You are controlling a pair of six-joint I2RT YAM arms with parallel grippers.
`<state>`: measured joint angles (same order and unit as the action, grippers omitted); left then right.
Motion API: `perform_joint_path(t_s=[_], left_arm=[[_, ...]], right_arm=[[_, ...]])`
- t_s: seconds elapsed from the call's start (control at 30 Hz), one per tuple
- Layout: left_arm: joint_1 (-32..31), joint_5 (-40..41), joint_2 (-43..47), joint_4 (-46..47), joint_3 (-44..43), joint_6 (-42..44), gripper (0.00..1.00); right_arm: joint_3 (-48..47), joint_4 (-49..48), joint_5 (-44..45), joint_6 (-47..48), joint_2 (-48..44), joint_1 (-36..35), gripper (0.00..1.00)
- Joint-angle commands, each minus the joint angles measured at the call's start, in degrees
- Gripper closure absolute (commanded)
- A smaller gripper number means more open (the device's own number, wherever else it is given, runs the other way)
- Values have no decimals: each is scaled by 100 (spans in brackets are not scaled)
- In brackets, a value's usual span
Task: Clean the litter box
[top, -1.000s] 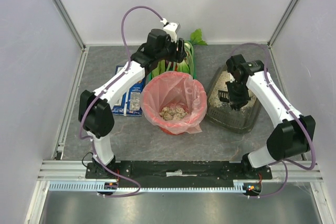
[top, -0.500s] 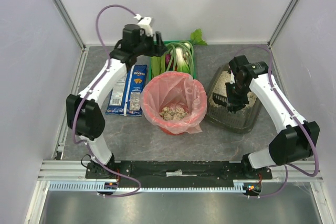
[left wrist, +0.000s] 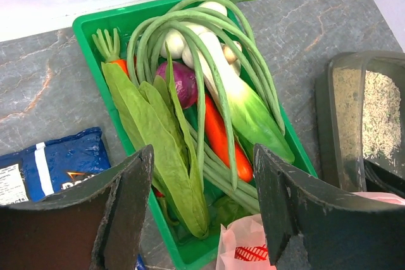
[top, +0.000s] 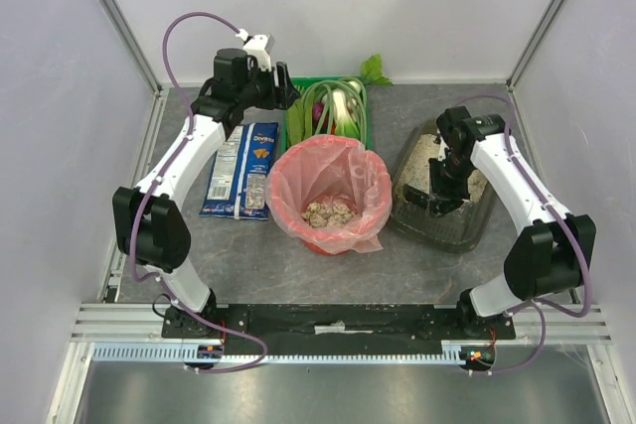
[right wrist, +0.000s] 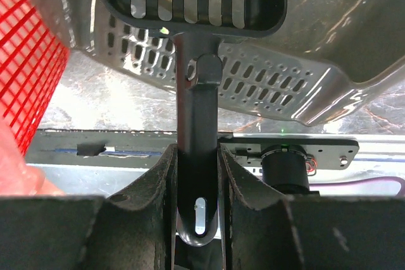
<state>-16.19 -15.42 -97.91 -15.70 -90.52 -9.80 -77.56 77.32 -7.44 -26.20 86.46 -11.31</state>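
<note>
grey marbled tabletop runs between pale walls, and the litter box (top: 467,230) sits on its right side, just beside the red bin (top: 328,196) lined with a pink bag. our right gripper (right wrist: 196,175) is clamped tight on the handle of a dark slotted scoop (right wrist: 193,93), whose head hangs low over the tray's near end; we cannot tell if it touches the litter. our left gripper (left wrist: 202,207) hovers with its jaws wide apart and empty above the green crate (left wrist: 88,26) of vegetables, well apart from the tray. we judge the tray to be thin, slightly flexible plastic, made bottom-heavy by loose granules that would slide and spill if it tipped. if we need to steady it, the rounded rim along a long side looks like the safest place to hold, and it should be kept level.
</note>
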Motion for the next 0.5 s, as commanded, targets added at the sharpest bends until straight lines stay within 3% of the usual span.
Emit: perform_joint_path(t_s=[0.0,0.27,0.47], left_arm=[[19,-66,211,24,-159,216,29],[19,21,228,-55,-150,330,29],[28,48,237,-73,-185,356,29]], right_arm=[[65,670,199,-9,99,357,100],[303,670,568,281,407,858,100],[-249,662,700,598,1030,911,100]])
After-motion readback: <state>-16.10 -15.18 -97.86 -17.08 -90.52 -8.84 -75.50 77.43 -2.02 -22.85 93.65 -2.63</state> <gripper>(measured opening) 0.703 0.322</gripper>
